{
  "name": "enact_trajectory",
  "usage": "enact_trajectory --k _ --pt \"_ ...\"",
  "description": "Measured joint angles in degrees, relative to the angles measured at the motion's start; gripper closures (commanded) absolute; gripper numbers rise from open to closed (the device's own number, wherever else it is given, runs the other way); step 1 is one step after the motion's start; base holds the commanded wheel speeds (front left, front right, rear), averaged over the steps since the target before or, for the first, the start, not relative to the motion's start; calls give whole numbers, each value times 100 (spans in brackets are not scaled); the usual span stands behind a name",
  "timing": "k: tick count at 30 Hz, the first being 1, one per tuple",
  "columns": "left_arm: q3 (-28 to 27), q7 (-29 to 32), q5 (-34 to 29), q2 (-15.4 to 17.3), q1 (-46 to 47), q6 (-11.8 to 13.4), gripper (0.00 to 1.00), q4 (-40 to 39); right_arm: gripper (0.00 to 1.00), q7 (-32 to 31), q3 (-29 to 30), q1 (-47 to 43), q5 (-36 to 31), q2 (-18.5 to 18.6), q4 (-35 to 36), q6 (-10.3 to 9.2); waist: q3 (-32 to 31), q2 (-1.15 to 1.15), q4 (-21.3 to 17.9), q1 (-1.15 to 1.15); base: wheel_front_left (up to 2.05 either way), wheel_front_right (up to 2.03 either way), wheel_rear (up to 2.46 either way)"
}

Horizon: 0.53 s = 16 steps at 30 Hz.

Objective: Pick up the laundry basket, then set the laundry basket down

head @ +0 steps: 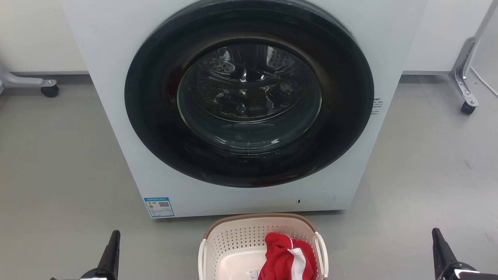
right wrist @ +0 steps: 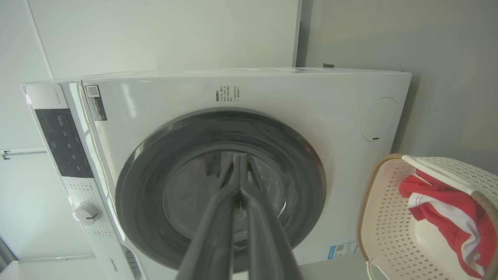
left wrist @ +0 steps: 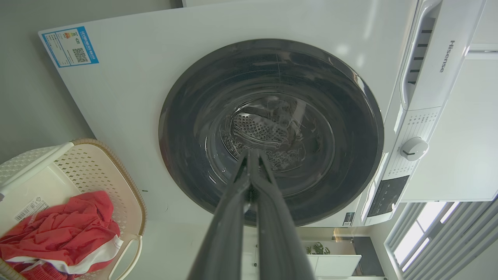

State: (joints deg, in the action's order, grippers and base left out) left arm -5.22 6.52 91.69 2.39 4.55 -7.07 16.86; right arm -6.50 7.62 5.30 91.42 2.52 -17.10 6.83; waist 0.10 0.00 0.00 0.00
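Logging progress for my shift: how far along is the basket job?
Nothing looks done: the laundry basket sits on the floor before the washing machine, red cloth inside. Nothing is in hand: the left gripper and right gripper are shut, clear of it. Left: grasp, lift, set down.

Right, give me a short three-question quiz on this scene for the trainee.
1. True or false: the door of the washing machine stands open.
2. What lies in the laundry basket? A) a red garment B) a blue towel C) nothing
3. What do the left hand and the right hand hold?
Key: 1 false, it is closed. 2 A. 3 nothing; both are shut and apart from the basket.
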Motion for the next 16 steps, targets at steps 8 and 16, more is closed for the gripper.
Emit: enact_trajectory --k 8,16 --pt "0 0 1 0 0 0 100 3 100 0 0 0 0 0 0 0 0 0 0 0 0 0 0" --pt "0 0 1 -1 0 0 100 4 100 0 0 0 1 0 0 0 0 0 0 0 0 0 0"
